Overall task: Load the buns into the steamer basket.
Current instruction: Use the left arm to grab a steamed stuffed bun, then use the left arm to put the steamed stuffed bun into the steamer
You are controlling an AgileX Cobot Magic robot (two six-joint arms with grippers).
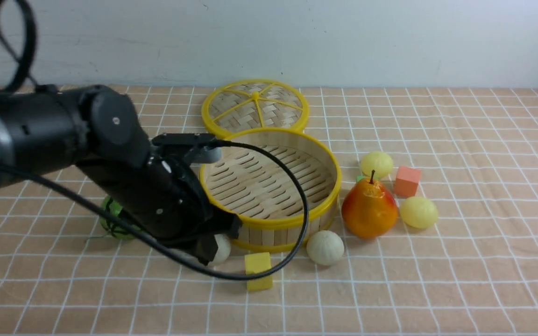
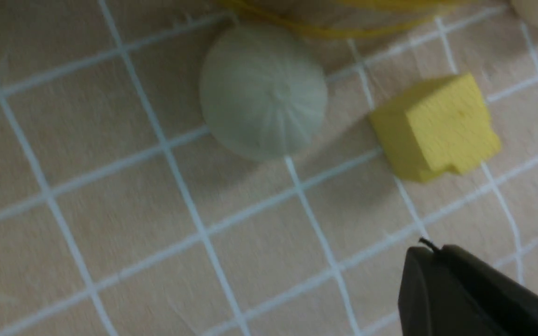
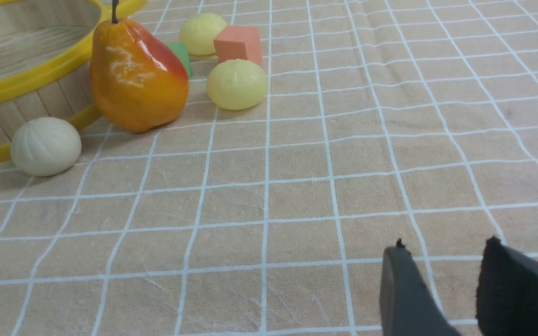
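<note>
The steamer basket point(image 1: 276, 221) stands mid-table with nothing in it. One off-white pleated bun point(image 1: 223, 249) lies against its front wall, half hidden by my left gripper point(image 1: 207, 252). In the left wrist view that bun point(image 2: 263, 93) lies apart from the gripper point(image 2: 430, 249), whose jaws are shut and hold nothing. A second off-white bun point(image 1: 325, 247) sits by the basket's front right. Two pale yellow buns point(image 1: 377, 164) point(image 1: 418, 212) lie beyond and to the right of the pear. My right gripper point(image 3: 444, 247) hovers open over bare cloth, out of the front view.
An orange-red pear point(image 1: 369, 210) stands right of the basket. A yellow block point(image 1: 258, 270) lies near the left gripper, an orange block point(image 1: 407, 181) and a small green block point(image 1: 360, 178) by the yellow buns. The woven lid point(image 1: 255, 107) lies behind the basket, and a green striped ball point(image 1: 110, 219) behind my left arm.
</note>
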